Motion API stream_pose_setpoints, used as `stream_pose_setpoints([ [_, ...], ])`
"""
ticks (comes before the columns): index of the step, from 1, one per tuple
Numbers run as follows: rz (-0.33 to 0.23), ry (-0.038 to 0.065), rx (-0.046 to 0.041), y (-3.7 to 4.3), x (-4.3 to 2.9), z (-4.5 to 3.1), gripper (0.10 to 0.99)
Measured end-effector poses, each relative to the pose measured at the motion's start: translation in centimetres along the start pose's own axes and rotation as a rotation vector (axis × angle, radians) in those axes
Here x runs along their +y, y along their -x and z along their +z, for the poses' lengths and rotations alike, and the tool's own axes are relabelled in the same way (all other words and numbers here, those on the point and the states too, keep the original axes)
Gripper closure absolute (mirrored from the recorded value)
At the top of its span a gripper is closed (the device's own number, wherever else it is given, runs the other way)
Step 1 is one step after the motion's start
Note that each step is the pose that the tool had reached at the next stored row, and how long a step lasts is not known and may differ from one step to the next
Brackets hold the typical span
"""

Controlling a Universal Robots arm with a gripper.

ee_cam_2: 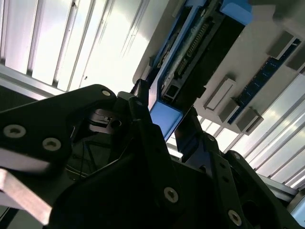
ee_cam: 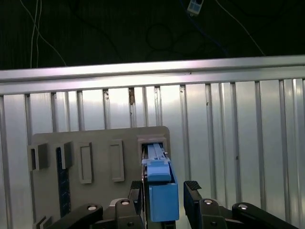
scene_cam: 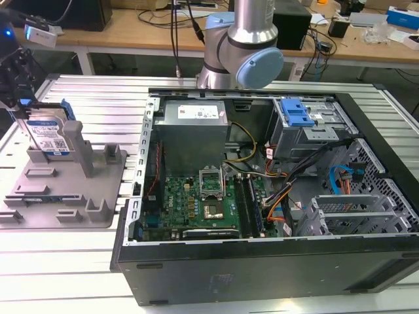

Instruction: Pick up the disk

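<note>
Setting: workshop bench with a slotted aluminium table; an open computer case lies toward the exterior view's right.
Disk: stands on edge in the grey fixture, blue rail uppermost.
My gripper: jaws apart, straddling that rail, not clamped.
Doing it well: I judge I should centre on the rail and close squarely.
Room: a fixture post stands just beside the disk; there is open air above.
</note>
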State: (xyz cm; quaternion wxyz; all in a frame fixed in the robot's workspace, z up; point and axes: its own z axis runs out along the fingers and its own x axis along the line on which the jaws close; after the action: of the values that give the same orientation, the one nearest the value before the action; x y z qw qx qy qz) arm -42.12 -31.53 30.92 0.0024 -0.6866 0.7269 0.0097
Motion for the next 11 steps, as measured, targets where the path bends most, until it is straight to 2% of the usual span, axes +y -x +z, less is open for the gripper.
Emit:
stream_pose_setpoints([
  [11,-0.008,0.000,0.0001,-0.02,0.10,0.81,0.604],
])
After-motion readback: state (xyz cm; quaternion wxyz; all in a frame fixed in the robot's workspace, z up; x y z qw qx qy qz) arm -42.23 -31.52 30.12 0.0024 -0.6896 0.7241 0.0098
